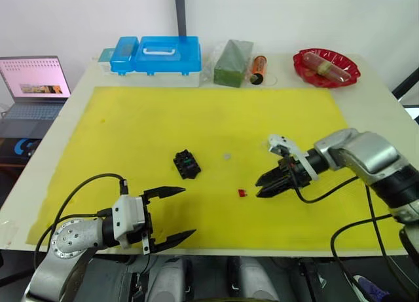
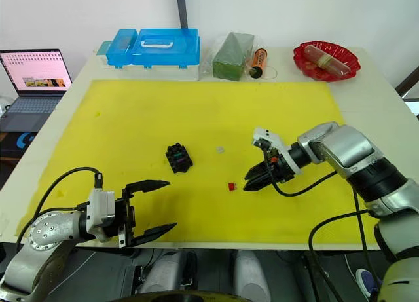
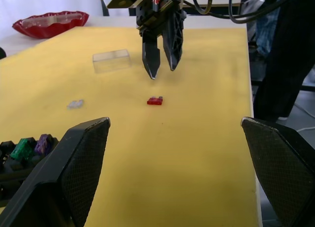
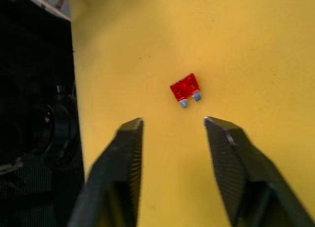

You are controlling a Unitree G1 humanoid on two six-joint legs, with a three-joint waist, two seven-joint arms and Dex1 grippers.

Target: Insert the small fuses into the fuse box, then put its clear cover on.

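Observation:
The black fuse box (image 1: 186, 164) sits near the middle of the yellow mat (image 1: 144, 118), with a green and a purple fuse (image 3: 30, 148) standing in its slots. A red fuse (image 1: 242, 193) lies flat on the mat to the box's right. My right gripper (image 1: 262, 187) hovers open just right of the red fuse, its tips pointing at the fuse (image 4: 185, 87) with nothing between them. A pale grey fuse (image 1: 226, 156) lies loose behind the red one. The clear cover (image 3: 111, 60) rests on the mat beyond my right gripper. My left gripper (image 1: 188, 211) is wide open and empty at the mat's front edge.
Along the table's back edge stand a blue-lidded case (image 1: 157, 56), a green block (image 1: 232, 63), an orange cylinder (image 1: 258, 69) and a red dish (image 1: 326, 67). A laptop (image 1: 36, 86) sits off the table's left side. Black cables trail from both arms.

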